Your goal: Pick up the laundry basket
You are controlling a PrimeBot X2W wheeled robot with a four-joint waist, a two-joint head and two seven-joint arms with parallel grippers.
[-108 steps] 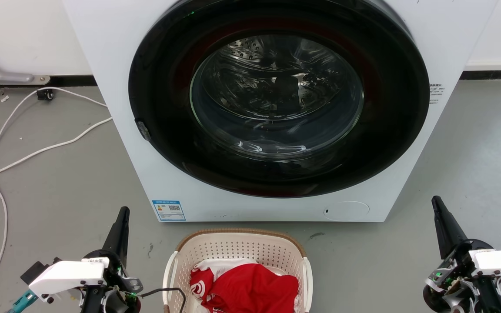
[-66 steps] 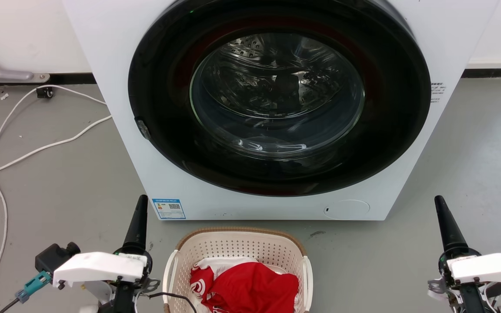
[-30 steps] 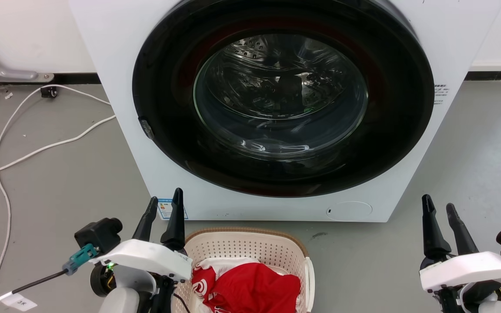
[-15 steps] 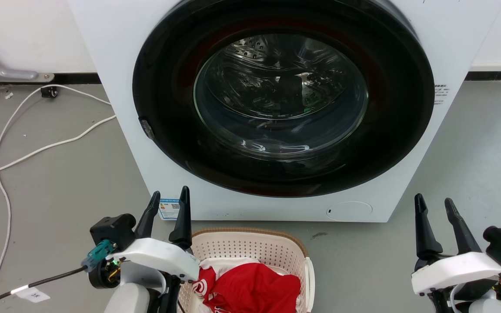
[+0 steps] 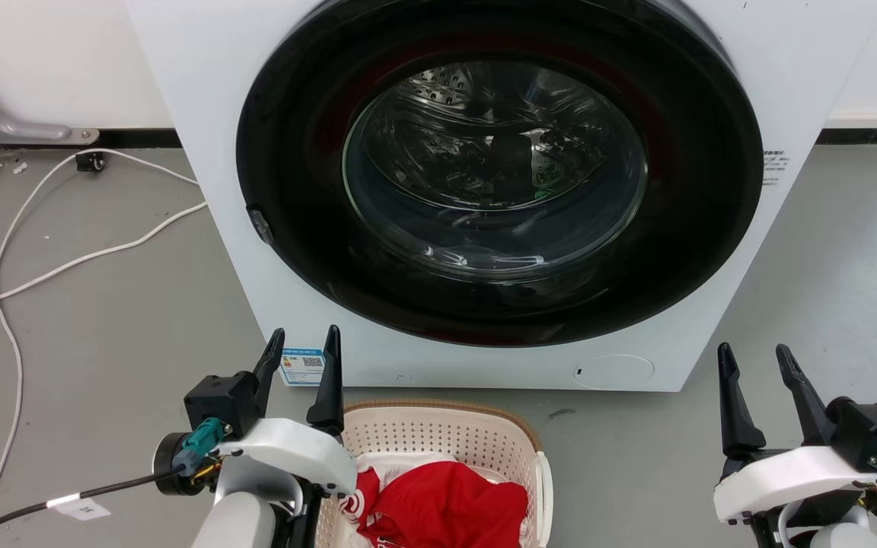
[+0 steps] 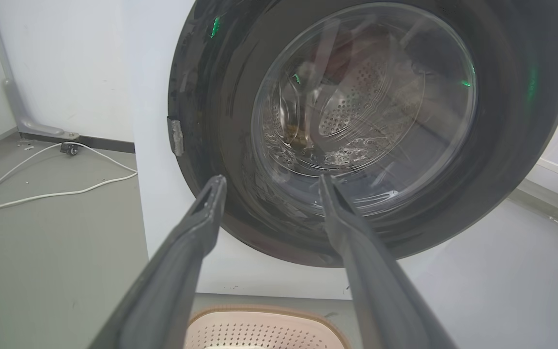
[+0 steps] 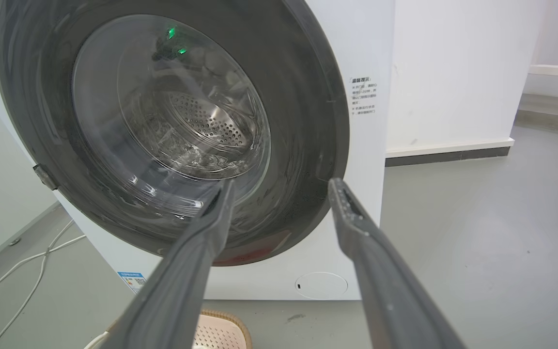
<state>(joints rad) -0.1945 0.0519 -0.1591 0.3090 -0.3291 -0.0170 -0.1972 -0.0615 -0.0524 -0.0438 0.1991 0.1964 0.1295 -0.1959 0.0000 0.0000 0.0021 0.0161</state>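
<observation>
Head view: laundry basket (image 5: 446, 438) turns one long side toward washer (image 5: 499, 175) (near side cropped).

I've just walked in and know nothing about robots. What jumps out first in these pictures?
The big white washing machine with its dark round glass door dominates the middle. Right in front of it sits the laundry basket, with a bright red garment inside. The left gripper and right gripper, both open, flank the basket, fingers pointing towards the machine.

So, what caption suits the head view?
Open left gripper by the basket, open right gripper farther off, washer ahead.
</observation>
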